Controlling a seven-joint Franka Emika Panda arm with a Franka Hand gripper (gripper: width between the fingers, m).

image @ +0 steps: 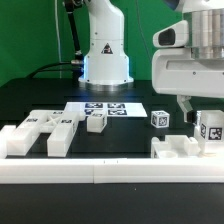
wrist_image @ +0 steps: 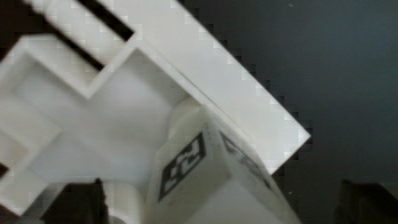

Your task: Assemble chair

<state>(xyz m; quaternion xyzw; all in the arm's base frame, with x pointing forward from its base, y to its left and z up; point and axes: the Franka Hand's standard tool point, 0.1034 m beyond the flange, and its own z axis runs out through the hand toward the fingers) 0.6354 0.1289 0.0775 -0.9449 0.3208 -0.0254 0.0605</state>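
So the gripper point(image: 198, 112) is spread wide. In the wrist view its dark fingers point(wrist_image: 80, 205) stand either side of a tagged block point(wrist_image: 192, 165) with a gap showing on both sides, so nothing is gripped. The block stands upright directly under the gripper, between the fingers.

My guess is it's parked there on purpose. It's right up against the notched piece point(image: 178, 148), which lies low down just beside the gripper and looks like the chair part it's meant to mate with. I can't tell whether the block is actually seated in a notch or only standing next to it. The exterior view cuts it off at the frame edge, and the wrist view is blurry and way too close.

The long white strip point(wrist_image: 214, 75) running past the block in the wrist view is probably the border rail, but I'm not sure.

A bit further out from the gripper sits a small cube point(image: 160, 118), apart from everything. Well beyond that are the marker board point(image: 105, 106), the other cube point(image: 97, 123) at its edge, and the notched bars point(image: 40, 132), farthest from the gripper. They're all loose and spread out, presumably so each can be grabbed cleanly. One finger is hidden in the exterior view.
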